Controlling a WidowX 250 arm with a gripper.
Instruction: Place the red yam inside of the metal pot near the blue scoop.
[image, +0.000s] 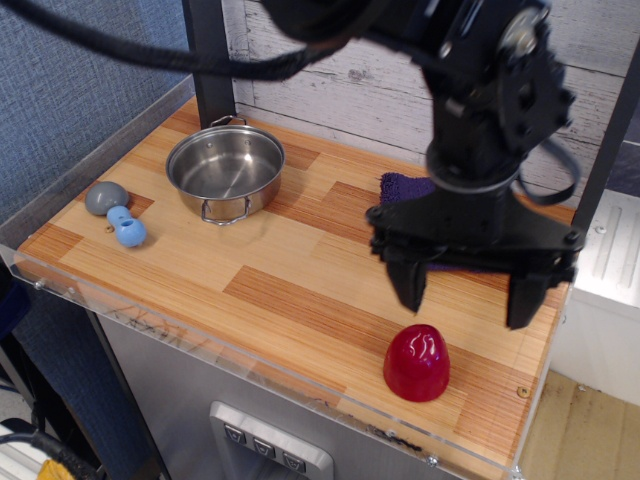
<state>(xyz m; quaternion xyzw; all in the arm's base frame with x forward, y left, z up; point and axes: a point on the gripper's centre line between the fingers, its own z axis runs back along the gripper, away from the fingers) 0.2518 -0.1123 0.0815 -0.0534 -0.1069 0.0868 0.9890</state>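
The red yam (416, 362) stands on its flat base near the front right edge of the wooden table (250, 270). My black gripper (466, 300) hangs open just above and behind it, one finger in line with it and one to its right, not touching it. The metal pot (225, 171) stands empty at the back left. The blue scoop (118, 215) lies left of the pot near the left edge.
A purple cloth (405, 187) lies at the back right, mostly hidden behind my arm. A black post (208, 60) stands behind the pot. A plank wall runs along the back. A clear rim edges the table's front.
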